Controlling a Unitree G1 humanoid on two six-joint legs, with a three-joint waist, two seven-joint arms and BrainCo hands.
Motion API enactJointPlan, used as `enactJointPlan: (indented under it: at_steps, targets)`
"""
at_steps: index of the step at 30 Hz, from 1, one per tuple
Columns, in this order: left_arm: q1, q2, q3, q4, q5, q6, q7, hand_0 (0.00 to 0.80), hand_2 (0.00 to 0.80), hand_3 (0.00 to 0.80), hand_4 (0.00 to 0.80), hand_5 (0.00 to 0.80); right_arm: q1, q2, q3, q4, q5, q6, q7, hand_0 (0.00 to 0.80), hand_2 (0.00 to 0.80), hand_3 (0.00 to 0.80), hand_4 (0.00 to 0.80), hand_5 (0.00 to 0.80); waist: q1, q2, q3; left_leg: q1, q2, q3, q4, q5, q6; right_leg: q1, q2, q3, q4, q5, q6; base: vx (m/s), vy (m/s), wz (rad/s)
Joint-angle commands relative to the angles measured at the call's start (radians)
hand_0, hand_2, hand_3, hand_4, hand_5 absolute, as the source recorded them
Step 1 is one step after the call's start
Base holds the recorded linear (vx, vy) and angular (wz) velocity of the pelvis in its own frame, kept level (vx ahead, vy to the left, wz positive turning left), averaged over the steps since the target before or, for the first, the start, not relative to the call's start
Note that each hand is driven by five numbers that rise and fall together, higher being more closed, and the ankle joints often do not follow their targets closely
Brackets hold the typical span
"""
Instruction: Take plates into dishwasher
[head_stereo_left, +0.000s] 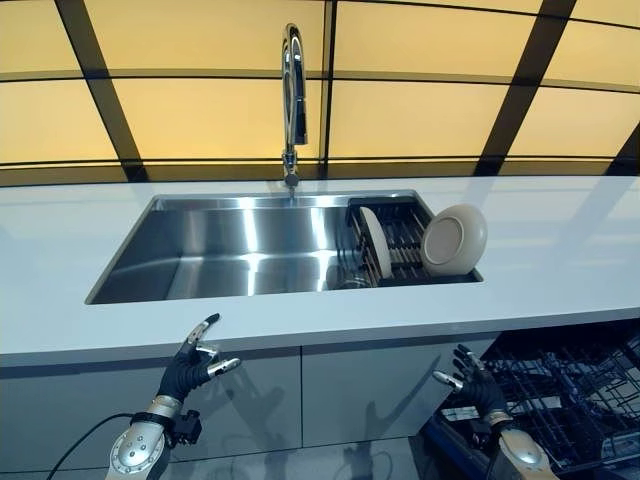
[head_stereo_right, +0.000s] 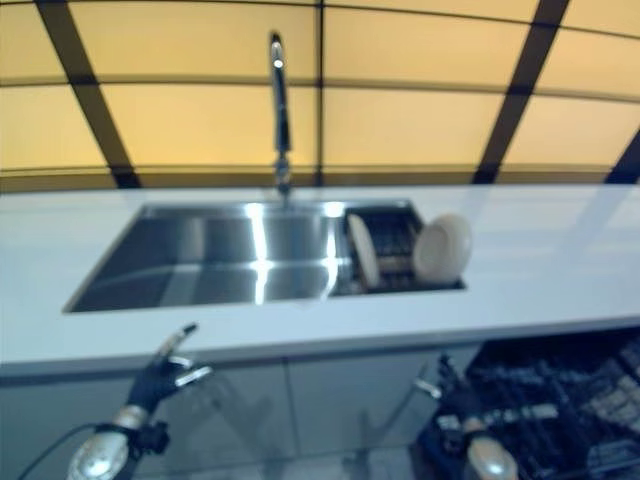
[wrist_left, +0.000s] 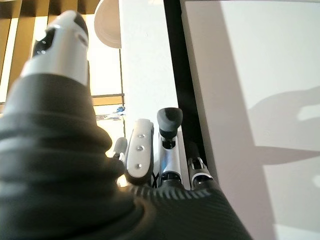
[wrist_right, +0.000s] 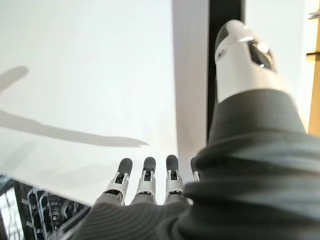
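Two plates (head_stereo_left: 453, 240) stand on edge in the sink rack (head_stereo_left: 398, 240); both my robot hands, left (head_stereo_left: 190, 368) and right (head_stereo_left: 476, 385), hang spread and empty below the tabletop (head_stereo_left: 300, 325), so I should lift my right robot hand to the nearer rim.

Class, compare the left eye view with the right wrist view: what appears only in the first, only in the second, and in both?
Only the left eye view shows the sink, faucet, two plates standing in the sink rack, and the left hand. Only the right wrist view shows the right hand's thumb close up. Both share the right hand, open, and the dishwasher rack.
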Motion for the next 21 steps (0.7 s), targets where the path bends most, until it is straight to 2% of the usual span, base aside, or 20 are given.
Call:
enactJointPlan:
  at_steps: [1,6,11,21]
  targets:
    - [-0.155,0.025,0.07,-0.043,-0.037,-0.052,0.06,0.0,0.0,0.0,0.0,0.0,-0.071,-0.037,-0.005,-0.057,0.018,-0.035,-0.004,0.0,0.0,0.0,0.0,0.0,-0.036,-0.001,-0.007,0.067,0.038,-0.016,-0.023,0.036,0.019,0.02,-0.005,0.013,-0.043,0.097,0.034,0.004,-0.074,0.14]
    - [-0.168,0.006,0.056,-0.056,-0.024,-0.025,0.067,0.0,0.0,0.0,0.0,0.0,-0.124,-0.074,-0.03,-0.051,0.05,-0.039,-0.039,0.0,0.0,0.0,0.0,0.0,-0.018,-0.008,-0.024,0.061,0.045,-0.014,-0.029,0.035,0.008,0.068,0.009,-0.002,-0.124,0.107,0.025,0.029,-0.058,0.02]
    - [-0.164,0.006,0.061,-0.053,-0.018,-0.005,0.067,0.0,0.0,0.0,0.0,0.0,-0.142,-0.104,-0.08,-0.094,0.046,-0.024,-0.081,0.0,0.0,0.0,0.0,0.0,-0.013,-0.01,-0.038,0.067,0.054,-0.013,-0.029,0.026,0.001,0.085,0.008,-0.017,-0.133,0.096,0.025,0.011,-0.028,0.1]
    - [-0.154,0.007,0.08,-0.009,-0.011,0.012,0.084,0.0,0.0,0.0,0.0,0.0,-0.143,-0.173,-0.189,-0.135,0.059,-0.046,-0.094,0.0,0.0,0.0,0.0,0.0,-0.037,-0.013,-0.059,0.092,0.069,0.003,-0.029,0.009,-0.007,0.1,0.021,-0.008,-0.14,0.083,0.02,-0.009,-0.005,0.03]
